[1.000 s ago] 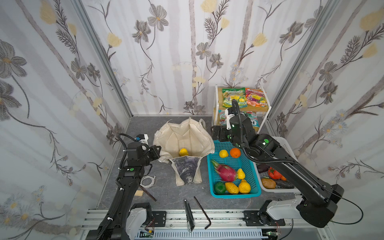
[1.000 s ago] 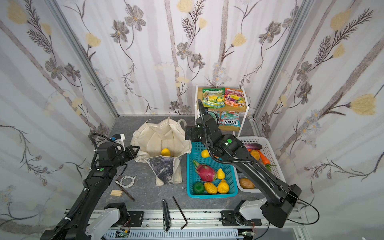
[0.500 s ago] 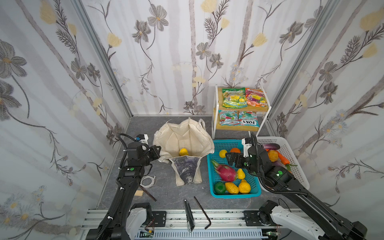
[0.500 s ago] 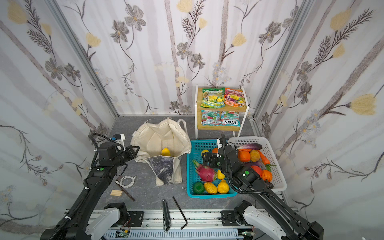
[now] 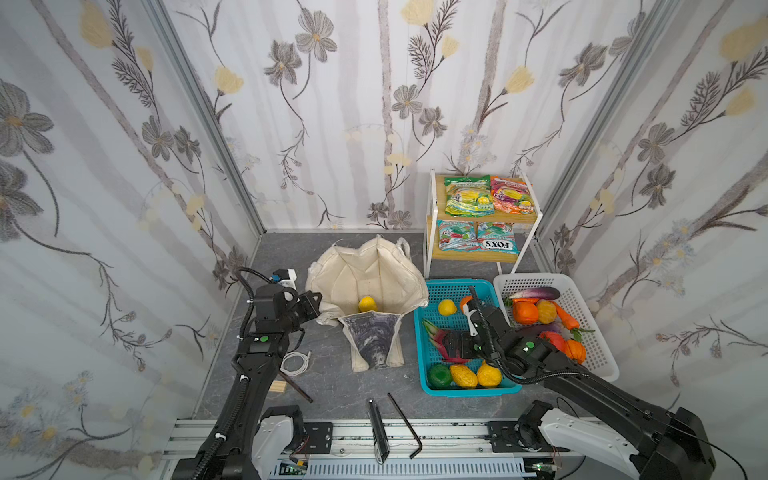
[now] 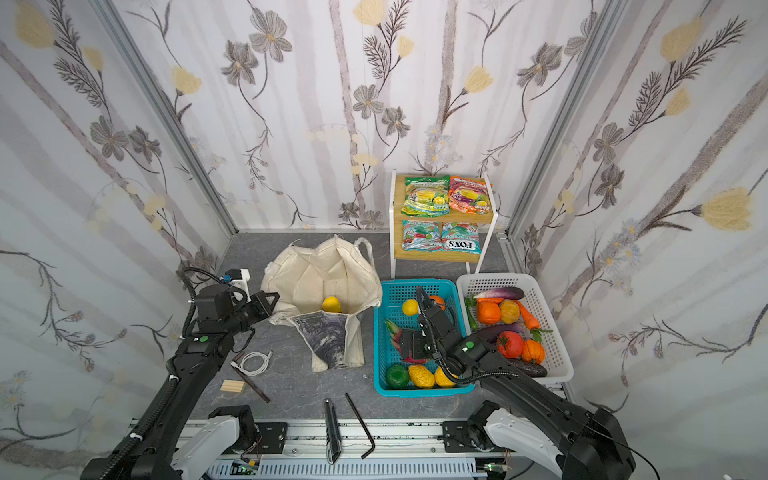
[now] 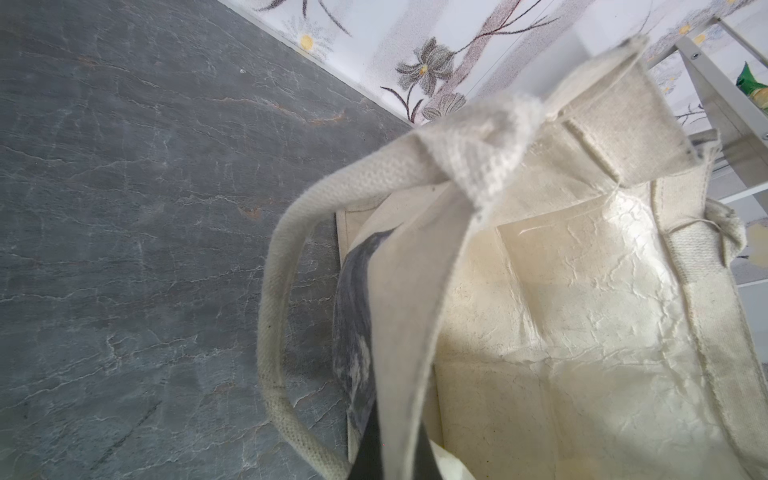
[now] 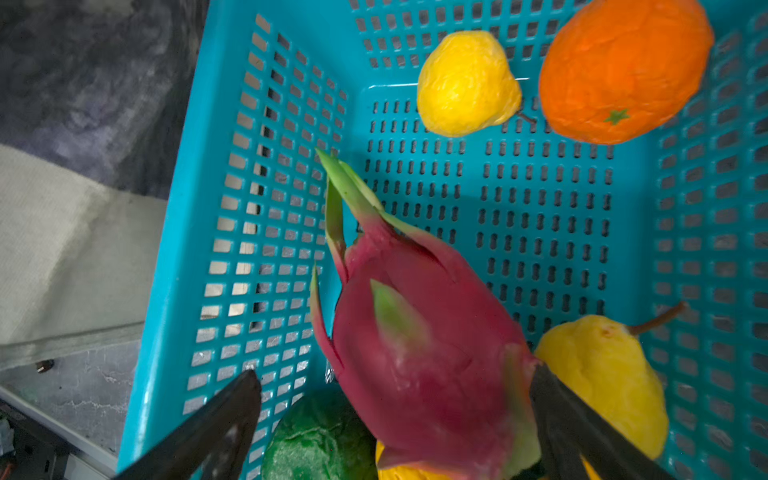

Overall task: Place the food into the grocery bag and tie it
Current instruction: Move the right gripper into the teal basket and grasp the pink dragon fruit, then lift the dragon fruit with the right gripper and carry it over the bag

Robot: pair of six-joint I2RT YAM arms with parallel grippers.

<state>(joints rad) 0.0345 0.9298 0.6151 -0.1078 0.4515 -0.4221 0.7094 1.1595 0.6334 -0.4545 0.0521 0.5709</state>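
Right jaws: wide apart, straddling the dragon fruit (image 8: 428, 353), one finger on each flank. Not clamped yet. Whether either finger is touching can't be told.

Dragon fruit lies on its side in the teal basket (image 5: 457, 283), on the 9 o'clock side, green tips toward 11 o'clock. A pear (image 8: 602, 365) sits just beside it and a green fruit (image 8: 320, 436) is by its butt end.

Handling guess: looks like a moulded prop, so likely light, fairly stiff, skin smooth and a bit slick. The body is oval and could squirt out if pinched near either end. Best hold is across the fattest mid-body, on the short axis. Skip the green tips, which are thin and probably bendy. The pear crowds one finger and may get nudged.

Left jaws: together, pinched on the bag (image 5: 365, 270) rim at its 8 o'clock, holding the mouth open. The bag is soft canvas, floppy, and likely sags shut if released.

The bag stands mid-table, with the basket at its 3 o'clock. One yellow fruit (image 5: 367, 303) is already inside. A second (image 5: 446, 307) is at the basket's 11 o'clock. The green packet (image 5: 467, 195) and orange packet (image 5: 511, 195) lie on the shelf (image 5: 536, 210) top, at 1 o'clock from the bag, untouched.
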